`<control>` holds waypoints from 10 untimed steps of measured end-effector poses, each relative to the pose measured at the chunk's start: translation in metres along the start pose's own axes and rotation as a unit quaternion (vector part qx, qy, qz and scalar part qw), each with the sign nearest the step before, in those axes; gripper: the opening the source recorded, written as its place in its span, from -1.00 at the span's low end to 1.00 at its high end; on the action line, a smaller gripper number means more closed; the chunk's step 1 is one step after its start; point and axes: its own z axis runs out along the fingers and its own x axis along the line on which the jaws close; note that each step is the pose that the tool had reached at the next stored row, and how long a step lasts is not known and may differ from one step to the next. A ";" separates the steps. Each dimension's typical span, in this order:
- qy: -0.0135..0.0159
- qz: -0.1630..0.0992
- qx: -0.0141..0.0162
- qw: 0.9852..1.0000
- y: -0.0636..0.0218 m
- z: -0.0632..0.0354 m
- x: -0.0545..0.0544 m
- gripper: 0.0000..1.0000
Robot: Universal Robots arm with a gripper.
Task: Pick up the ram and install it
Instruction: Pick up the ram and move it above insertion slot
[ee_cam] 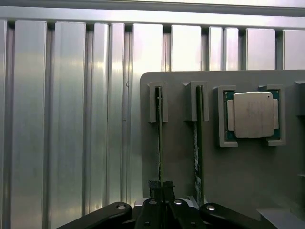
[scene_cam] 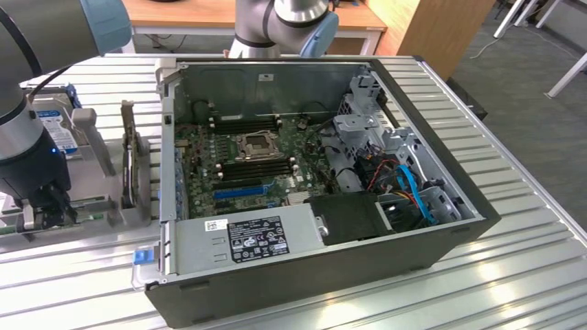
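Two fingers point(ee_cam: 153, 187) clamped on ram point(ee_cam: 160, 138), standing edgewise in grey holder point(ee_cam: 238, 181).

Arm point(scene_cam: 23, 130) grey tubes, pale blue joint caps point(scene_cam: 103, 24), black cable point(scene_cam: 20, 41); hand point(ee_cam: 161, 188) black, silver screws point(ee_cam: 118, 207).

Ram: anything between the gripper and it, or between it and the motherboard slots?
Nothing at the gripper: it is shut on the ram. The case wall stands between the holder and the slots; the case is open on top.
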 end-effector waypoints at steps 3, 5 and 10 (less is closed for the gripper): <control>0.000 0.000 0.000 1.000 -0.0001 0.0001 0.001 -0.76; 0.000 0.000 0.000 1.000 -0.0001 0.0001 0.001 -0.76; 0.000 0.000 0.000 1.000 -0.0001 0.0001 0.001 -0.76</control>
